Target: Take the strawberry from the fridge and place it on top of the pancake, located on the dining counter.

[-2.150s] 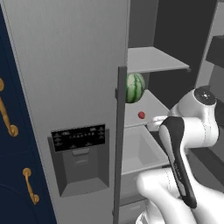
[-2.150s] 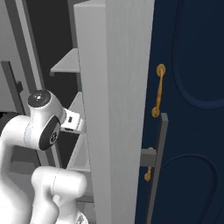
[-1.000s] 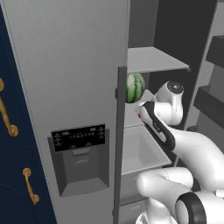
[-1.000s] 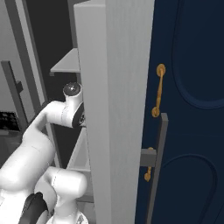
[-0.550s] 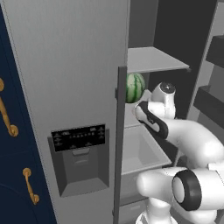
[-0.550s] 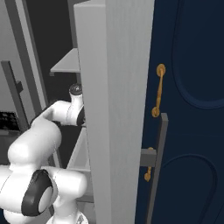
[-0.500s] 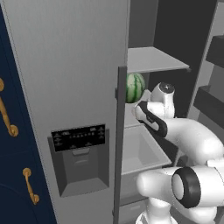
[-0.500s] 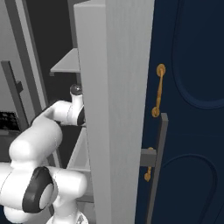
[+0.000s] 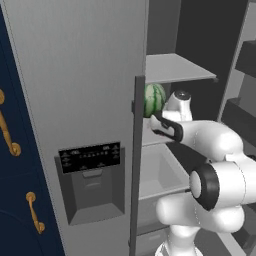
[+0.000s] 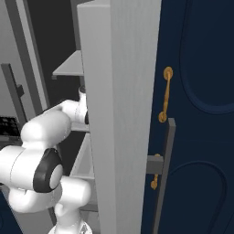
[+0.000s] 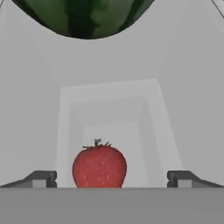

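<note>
Your tall grey side-by-side fridge [image 9: 75, 75] stands with its right compartment open, and that is where the fruit sits. On a grey inner shelf [image 9: 150, 135], under the upper shelf [image 9: 175, 67], you have a striped green watermelon [image 9: 154, 99] near the left wall. In the hand view, the small bright red strawberry [image 11: 99, 167] with its dark green leaf cap rests upright on the pale shelf floor, and the watermelon [image 11: 83, 17] looms past it at the top of that view.

Your two-finger gripper [image 11: 109, 178] is spread wide with nothing in it: one dark fingertip [image 11: 40, 178] stands on each side of the strawberry, both clear of it, with the fruit between them, somewhat nearer the left one.

On the closed left door you can see a black display panel [image 9: 90, 156] above a recessed dispenser [image 9: 95, 195]; its pale marks are too small to read.

To either side stands a navy cabinet [image 10: 201, 114] with gold handles [image 10: 164, 93]. The fridge's grey door edge [image 9: 136, 165] stands just left of the white arm [image 9: 200, 137] as it reaches into the compartment.
</note>
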